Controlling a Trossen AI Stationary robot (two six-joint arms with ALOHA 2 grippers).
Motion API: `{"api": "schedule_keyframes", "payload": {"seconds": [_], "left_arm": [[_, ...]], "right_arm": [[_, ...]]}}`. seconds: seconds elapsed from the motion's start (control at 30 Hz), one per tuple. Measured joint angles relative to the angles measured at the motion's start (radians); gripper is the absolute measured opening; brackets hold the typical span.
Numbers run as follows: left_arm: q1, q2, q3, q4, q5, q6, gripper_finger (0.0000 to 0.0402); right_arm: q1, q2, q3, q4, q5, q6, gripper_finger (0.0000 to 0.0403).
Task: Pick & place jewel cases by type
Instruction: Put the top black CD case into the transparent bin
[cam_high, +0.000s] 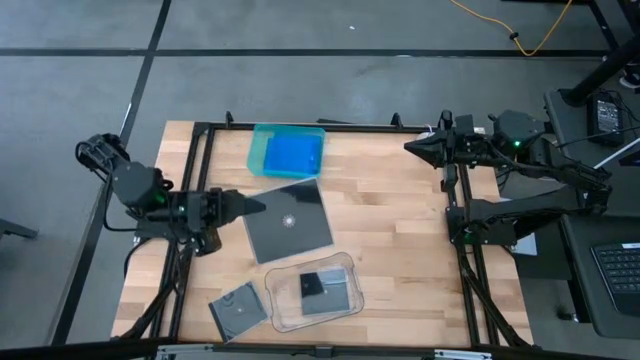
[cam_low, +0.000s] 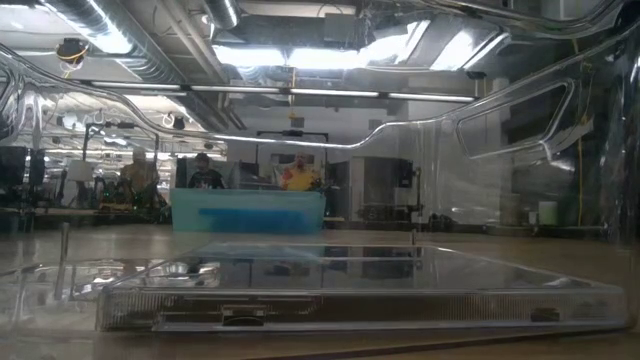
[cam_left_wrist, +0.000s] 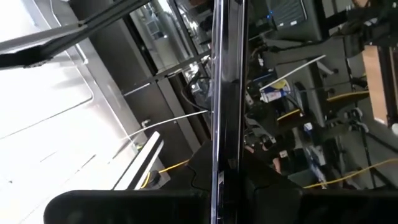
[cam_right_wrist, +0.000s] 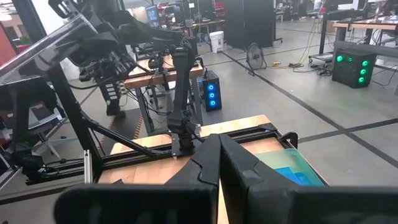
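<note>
Because the large dark jewel case (cam_high: 289, 220) is pinched at its left edge by the left hand (cam_high: 243, 206), the coming move turns on how that case lies from the hand: it reaches out to the hand's right, toward the middle of the tabletop (cam_high: 400, 230), its square face lying flat to the overhead camera and slightly skewed. The left wrist view shows the case edge-on as a thin line (cam_left_wrist: 219, 93) between closed fingers (cam_left_wrist: 261, 186). Beyond the case's far edge, the teal tray (cam_high: 262, 150) holds a blue jewel case (cam_high: 293, 155); nearer the front, a clear tray (cam_high: 283, 300) holds a small dark case (cam_high: 323, 285), with another dark case (cam_high: 238, 308) beside it on the wood. The left arm is held high and roughly level, reaching in from the left side. The right hand (cam_high: 415, 147) is closed on nothing, parked at the far right corner, well apart from every case, so the left arm is clearly the nearer one.
</note>
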Motion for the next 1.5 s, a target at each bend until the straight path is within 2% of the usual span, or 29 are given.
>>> {"api": "schedule_keyframes", "payload": {"seconds": [0.1,0.27,0.47,0.77,0.93,1.07,1.23,1.3,1.5], "left_arm": [[0.005,0.001,0.000,0.000,0.001,-0.054,0.0013],[0.049,-0.002,0.000,0.000,0.027,-0.244,0.0013],[0.119,-0.020,0.000,0.000,0.116,-0.538,0.0013],[0.214,-0.041,0.000,0.000,0.124,-0.970,0.0013],[0.278,-0.060,0.000,0.000,0.156,-1.298,0.0013],[0.336,-0.068,0.000,0.001,0.174,-1.618,0.0013],[0.422,-0.067,0.000,-0.059,0.181,-2.240,0.0013],[0.454,-0.067,0.000,-0.115,0.213,-2.427,0.0013],[0.476,-0.063,0.000,-0.188,0.217,-2.720,0.0013]], "right_arm": [[0.000,0.000,0.000,0.000,0.000,0.000,0.0008],[0.000,0.000,0.000,0.000,0.000,-0.001,0.0008],[0.000,0.000,0.000,-0.001,0.000,-0.002,0.0008],[0.000,0.000,0.000,0.011,-0.001,0.000,0.0008],[0.000,0.001,0.000,0.021,-0.001,-0.013,0.0008],[0.000,0.001,0.000,0.034,-0.003,-0.051,0.0008],[0.000,0.001,0.000,0.051,-0.004,-0.106,0.0008],[0.000,0.001,0.000,0.050,-0.028,-0.133,0.0008],[0.000,0.001,0.000,0.050,-0.115,-0.190,0.0008]]}}
